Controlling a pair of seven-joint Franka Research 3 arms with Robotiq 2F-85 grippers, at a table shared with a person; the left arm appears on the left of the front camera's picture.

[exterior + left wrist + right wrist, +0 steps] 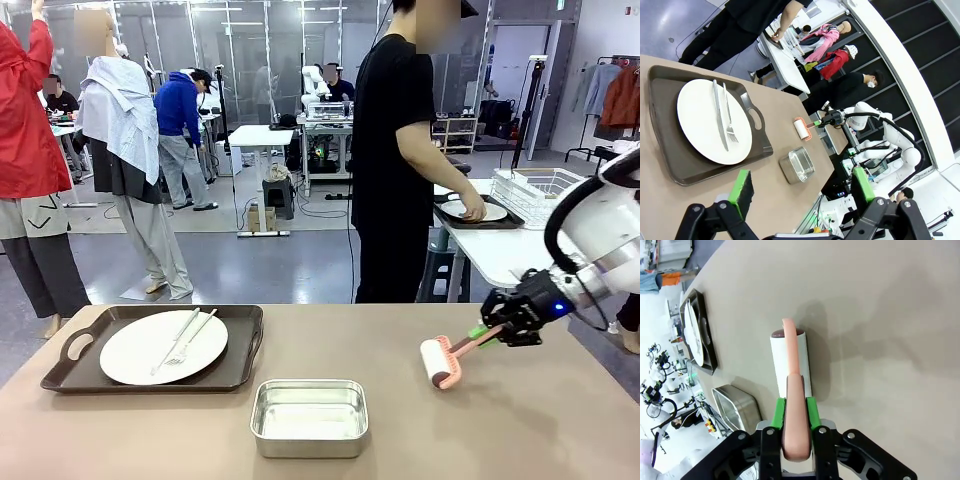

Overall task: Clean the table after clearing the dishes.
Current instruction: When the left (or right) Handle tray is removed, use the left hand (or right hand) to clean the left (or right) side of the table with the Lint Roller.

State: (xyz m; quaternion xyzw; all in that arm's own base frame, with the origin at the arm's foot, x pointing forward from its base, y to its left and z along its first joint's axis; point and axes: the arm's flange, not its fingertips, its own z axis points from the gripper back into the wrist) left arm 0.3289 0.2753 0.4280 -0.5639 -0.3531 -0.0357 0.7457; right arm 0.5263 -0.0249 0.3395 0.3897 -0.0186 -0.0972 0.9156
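Note:
My right gripper (pixel 497 330) is shut on the pink handle of a white lint roller (pixel 438 362), whose roll is low over the beige table (pixel 520 440) at the right. In the right wrist view the green pads (pixel 779 411) clamp the roller's handle (pixel 792 390). One white plate (pixel 140 350) with a fork and knife (pixel 185 338) lies on a dark brown tray (pixel 245 325) at the table's left. My left gripper (pixel 802 187) hangs open above the table, near that tray (pixel 670 165). A second plate (pixel 492 212) on its tray sits on the white table behind, under a person's hand.
A small steel pan (pixel 309 416) stands at the table's front middle, between the tray and the roller. A person in black (pixel 395 150) stands at the far side, turned to the white side table (pixel 500 255), which also holds a white wire basket (pixel 535 192).

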